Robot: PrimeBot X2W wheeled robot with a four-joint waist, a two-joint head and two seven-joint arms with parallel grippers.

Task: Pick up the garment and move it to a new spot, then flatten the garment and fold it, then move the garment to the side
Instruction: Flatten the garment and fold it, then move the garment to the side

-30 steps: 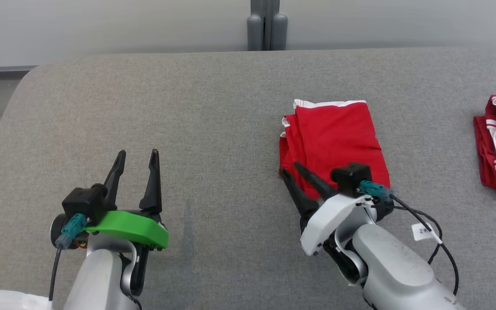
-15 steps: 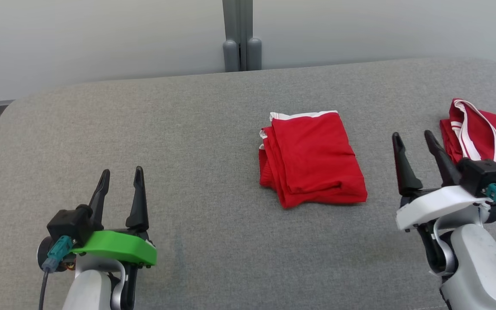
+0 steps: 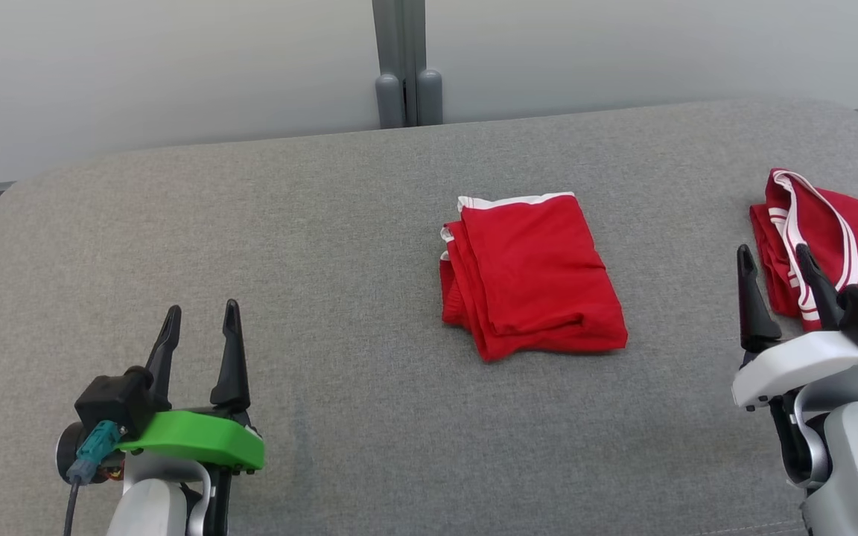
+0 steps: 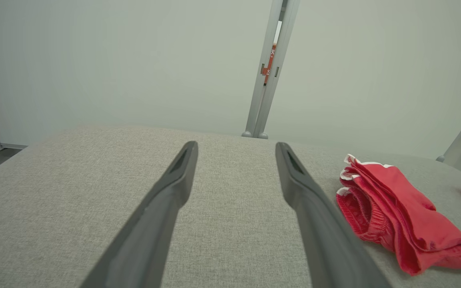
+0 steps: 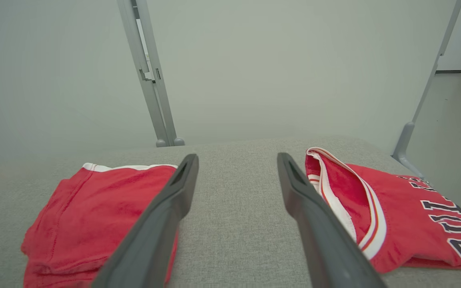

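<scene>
Your folded red garment (image 3: pixel 529 275) lies on the grey bench (image 3: pixel 310 223), a little right of the middle in the head view. It is a neat rectangular bundle with white trim along its far edge and layered folds showing on its left side, and it lies apart from both grippers.

Your left gripper (image 3: pixel 202 307) hovers over bare bench at the lower left, well apart from the garment. Its fingers (image 4: pixel 166 208) stand spread with nothing between them. Your right gripper (image 3: pixel 772 250) is at the lower right, its fingers (image 5: pixel 314 224) likewise spread and empty. It sits between the folded garment and a jersey (image 3: pixel 846 231) — red, with white striped trim and dark lettering — lying at the bench's right edge.

In the head view one finger's tip overlaps the jersey's near-left edge; you cannot tell whether it touches the cloth. In the right wrist view the garment lies left of the fingers and the jersey right, with grey bench in the gap. A grey upright post (image 3: pixel 399 59) stands behind the bench against the pale wall.
</scene>
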